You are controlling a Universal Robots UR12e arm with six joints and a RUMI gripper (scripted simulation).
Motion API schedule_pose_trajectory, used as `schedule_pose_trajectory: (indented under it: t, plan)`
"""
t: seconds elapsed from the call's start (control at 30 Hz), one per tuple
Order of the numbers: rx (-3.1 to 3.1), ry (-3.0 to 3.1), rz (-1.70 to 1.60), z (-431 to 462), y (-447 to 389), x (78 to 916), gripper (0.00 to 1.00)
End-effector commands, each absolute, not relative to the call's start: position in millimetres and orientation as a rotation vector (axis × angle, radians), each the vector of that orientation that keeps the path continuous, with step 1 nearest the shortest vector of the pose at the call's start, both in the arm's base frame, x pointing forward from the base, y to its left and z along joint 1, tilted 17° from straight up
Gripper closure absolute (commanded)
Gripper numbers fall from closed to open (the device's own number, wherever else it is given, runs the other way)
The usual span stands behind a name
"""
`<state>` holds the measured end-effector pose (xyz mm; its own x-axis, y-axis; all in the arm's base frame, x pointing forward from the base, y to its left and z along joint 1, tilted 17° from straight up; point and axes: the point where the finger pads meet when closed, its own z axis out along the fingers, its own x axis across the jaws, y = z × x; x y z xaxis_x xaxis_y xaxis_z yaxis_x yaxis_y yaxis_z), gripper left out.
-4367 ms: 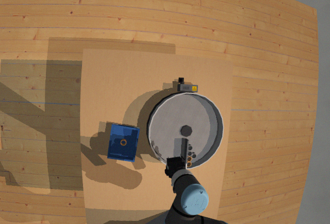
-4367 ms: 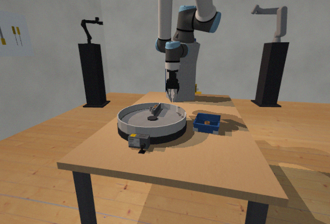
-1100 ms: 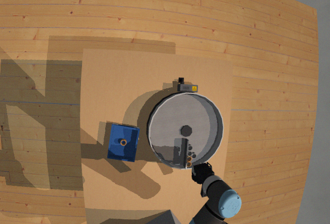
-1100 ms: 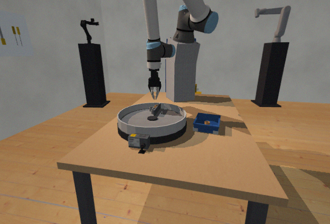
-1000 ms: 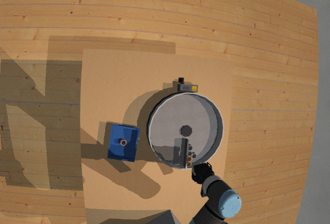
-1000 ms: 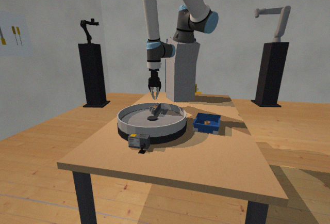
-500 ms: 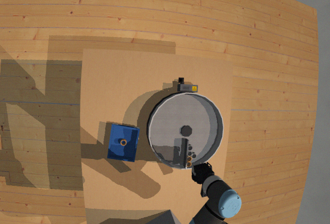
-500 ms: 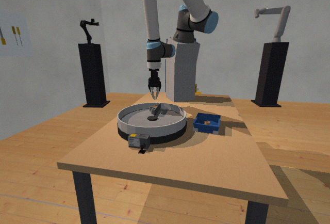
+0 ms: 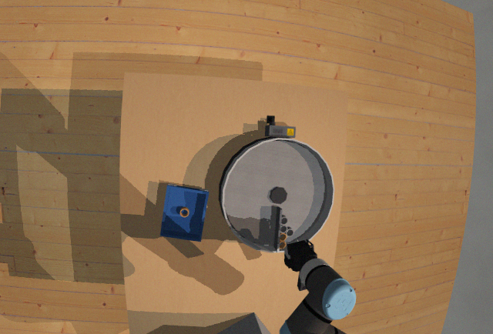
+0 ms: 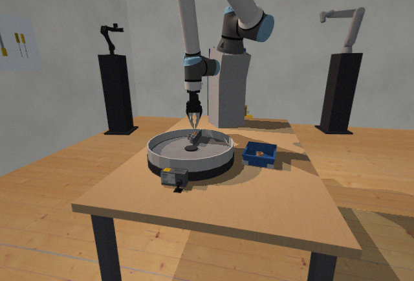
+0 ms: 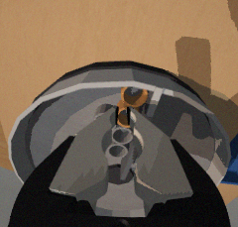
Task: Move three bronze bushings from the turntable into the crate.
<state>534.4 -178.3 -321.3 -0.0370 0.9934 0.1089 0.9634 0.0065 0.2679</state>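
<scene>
My gripper (image 10: 194, 127) (image 11: 122, 107) is shut, with nothing held; its tips hang above the turntable (image 9: 246, 187) (image 10: 190, 164) near its arm-side rim. Two bronze bushings stand in the turntable beside the dark bar: one bronze bushing (image 9: 282, 247) (image 11: 135, 105) near the wall, the other bronze bushing (image 9: 283, 240) (image 11: 124, 125) touching or close to it, seen behind the fingertips in the wrist view. Several grey bushings (image 9: 283, 228) (image 11: 117, 151) stand close by, partly hidden by the fingers in the wrist view. One bronze bushing (image 9: 184, 216) (image 10: 259, 153) stands in the blue crate (image 9: 163, 218) (image 10: 259, 160).
A dark upright bar (image 9: 277, 227) runs from near the turntable's hub (image 9: 278, 195) (image 10: 191, 148) toward the wall, just beside the bushings. The turntable's raised wall surrounds them. A grey sensor box (image 9: 280, 131) (image 10: 174, 177) stands outside the far wall.
</scene>
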Motion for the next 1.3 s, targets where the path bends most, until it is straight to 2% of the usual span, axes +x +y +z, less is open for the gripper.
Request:
schedule_pose_trajectory:
  t: [0.0, 1.27]
  plan:
    - [2.099, 2.146, 0.411, -323.7, -178.2, 535.4, 0.95]
    - [2.099, 2.146, 0.411, -326.9, -177.9, 536.3, 0.95]
